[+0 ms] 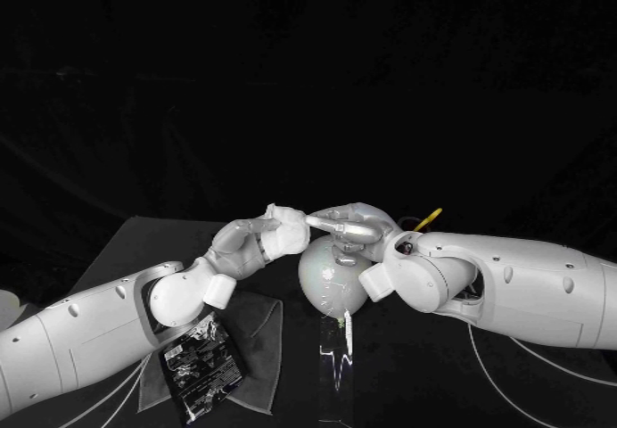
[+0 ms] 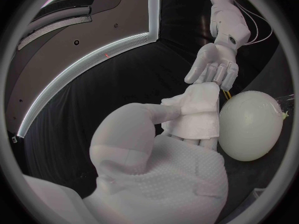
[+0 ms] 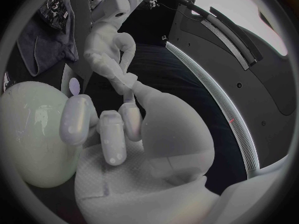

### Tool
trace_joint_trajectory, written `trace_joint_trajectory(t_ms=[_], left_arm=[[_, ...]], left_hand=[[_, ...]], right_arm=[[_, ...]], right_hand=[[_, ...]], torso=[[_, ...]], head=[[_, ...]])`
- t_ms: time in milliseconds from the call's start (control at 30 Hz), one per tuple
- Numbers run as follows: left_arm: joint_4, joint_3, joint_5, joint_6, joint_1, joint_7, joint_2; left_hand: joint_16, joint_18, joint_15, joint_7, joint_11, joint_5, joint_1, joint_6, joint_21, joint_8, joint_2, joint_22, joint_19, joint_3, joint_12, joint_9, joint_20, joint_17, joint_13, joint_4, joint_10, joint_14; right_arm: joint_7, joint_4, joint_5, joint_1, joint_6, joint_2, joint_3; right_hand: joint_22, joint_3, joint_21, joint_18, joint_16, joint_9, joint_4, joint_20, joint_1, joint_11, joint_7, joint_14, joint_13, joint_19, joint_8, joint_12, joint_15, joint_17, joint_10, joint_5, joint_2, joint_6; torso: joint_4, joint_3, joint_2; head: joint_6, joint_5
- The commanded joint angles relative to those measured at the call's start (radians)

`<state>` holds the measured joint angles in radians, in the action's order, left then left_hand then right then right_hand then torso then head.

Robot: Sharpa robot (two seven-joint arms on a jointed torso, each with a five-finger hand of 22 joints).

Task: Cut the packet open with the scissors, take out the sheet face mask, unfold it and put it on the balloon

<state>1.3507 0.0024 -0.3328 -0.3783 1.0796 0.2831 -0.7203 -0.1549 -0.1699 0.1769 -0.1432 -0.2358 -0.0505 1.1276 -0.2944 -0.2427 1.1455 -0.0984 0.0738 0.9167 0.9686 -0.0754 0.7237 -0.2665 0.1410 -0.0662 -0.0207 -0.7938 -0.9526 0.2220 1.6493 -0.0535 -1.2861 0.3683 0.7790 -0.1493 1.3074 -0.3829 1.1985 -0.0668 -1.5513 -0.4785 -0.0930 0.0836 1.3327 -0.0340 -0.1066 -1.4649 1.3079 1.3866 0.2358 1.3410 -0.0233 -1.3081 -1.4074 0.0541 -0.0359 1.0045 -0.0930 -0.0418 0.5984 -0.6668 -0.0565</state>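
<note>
My left hand (image 1: pixel 248 247) is raised above the table and grips the folded white sheet face mask (image 1: pixel 288 226), seen in the left wrist view as a folded mask (image 2: pixel 196 112) above my palm (image 2: pixel 156 169). My right hand (image 1: pixel 352 223) comes in from the other side, and one finger touches the mask's edge. The pale balloon (image 1: pixel 331 278) stands just below both hands, close under the right hand (image 3: pixel 118 129) and beside the mask (image 2: pixel 249 124). The black packet (image 1: pixel 201 361) lies on the table under my left forearm.
A grey cloth (image 1: pixel 261 343) lies under the packet. A clear stand (image 1: pixel 334 366) carries the balloon. A yellow item (image 1: pixel 428 218) pokes out behind my right wrist. The left hand (image 3: pixel 109 50) faces the right wrist camera, with the cloth (image 3: pixel 40 42) beyond it.
</note>
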Motion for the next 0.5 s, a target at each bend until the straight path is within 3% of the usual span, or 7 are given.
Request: trace_joint_trajectory(t_ms=[33,167,267,500], left_arm=[[0.003,0.001,0.003,-0.005,0.002,0.008,0.003],[0.004,0.001,0.003,-0.007,0.002,0.008,0.003],[0.004,0.001,0.003,-0.008,0.002,0.007,0.002],[0.005,0.001,0.012,-0.008,0.002,0.009,0.002]], left_hand=[[-0.005,-0.014,-0.002,-0.151,-0.001,0.002,-0.003,-0.007,-0.003,0.007,0.006,-0.001,0.008,0.005,-0.004,0.001,0.002,0.002,-0.001,0.0,-0.009,-0.005],[-0.005,-0.013,-0.002,-0.151,-0.001,0.002,-0.002,-0.008,-0.003,0.007,0.006,-0.002,0.007,0.005,-0.005,0.001,0.002,0.002,-0.001,0.0,-0.01,-0.006],[-0.005,-0.013,-0.002,-0.151,-0.001,0.002,-0.002,-0.008,-0.003,0.007,0.006,-0.002,0.007,0.005,-0.005,0.001,0.002,0.002,-0.001,0.0,-0.01,-0.006],[-0.004,-0.013,-0.002,-0.151,0.0,0.003,-0.002,-0.01,-0.002,0.006,0.009,-0.002,0.007,0.005,-0.005,0.0,0.002,0.002,-0.001,0.002,-0.012,-0.006]], right_arm=[[-0.011,0.0,-0.02,0.0,-0.001,-0.001,0.001],[-0.012,-0.001,-0.026,0.0,0.018,-0.002,0.001],[-0.01,0.0,-0.032,0.0,0.034,-0.002,0.001],[-0.004,0.005,-0.049,0.0,0.061,-0.001,0.001]], right_hand=[[0.161,-0.008,0.003,-0.01,-0.003,-0.003,0.016,-0.005,0.011,0.006,0.002,-0.092,0.05,0.008,0.008,-0.001,-0.01,-0.212,-0.004,-0.005,0.0,0.013],[0.165,-0.041,0.019,-0.008,-0.006,-0.016,0.059,-0.012,0.05,0.017,0.014,-0.094,0.06,0.016,0.031,0.01,-0.02,-0.219,-0.015,-0.005,0.009,0.031],[0.17,-0.088,0.038,-0.003,-0.008,-0.036,0.096,-0.019,0.06,0.018,0.012,-0.097,0.073,0.027,0.059,0.022,-0.023,-0.227,-0.031,-0.005,0.017,0.036],[0.174,-0.155,0.054,0.0,-0.009,-0.06,0.124,-0.023,0.024,0.021,0.015,-0.098,0.083,0.035,0.091,0.031,-0.026,-0.232,-0.043,-0.005,0.012,0.032]], torso=[[0.0001,-0.0001,0.001],[0.0001,0.0002,0.0],[0.0,0.0004,0.0],[0.0001,0.0004,0.0]], head=[[-0.001,0.001],[-0.002,0.002],[-0.003,0.002],[-0.005,0.003]])
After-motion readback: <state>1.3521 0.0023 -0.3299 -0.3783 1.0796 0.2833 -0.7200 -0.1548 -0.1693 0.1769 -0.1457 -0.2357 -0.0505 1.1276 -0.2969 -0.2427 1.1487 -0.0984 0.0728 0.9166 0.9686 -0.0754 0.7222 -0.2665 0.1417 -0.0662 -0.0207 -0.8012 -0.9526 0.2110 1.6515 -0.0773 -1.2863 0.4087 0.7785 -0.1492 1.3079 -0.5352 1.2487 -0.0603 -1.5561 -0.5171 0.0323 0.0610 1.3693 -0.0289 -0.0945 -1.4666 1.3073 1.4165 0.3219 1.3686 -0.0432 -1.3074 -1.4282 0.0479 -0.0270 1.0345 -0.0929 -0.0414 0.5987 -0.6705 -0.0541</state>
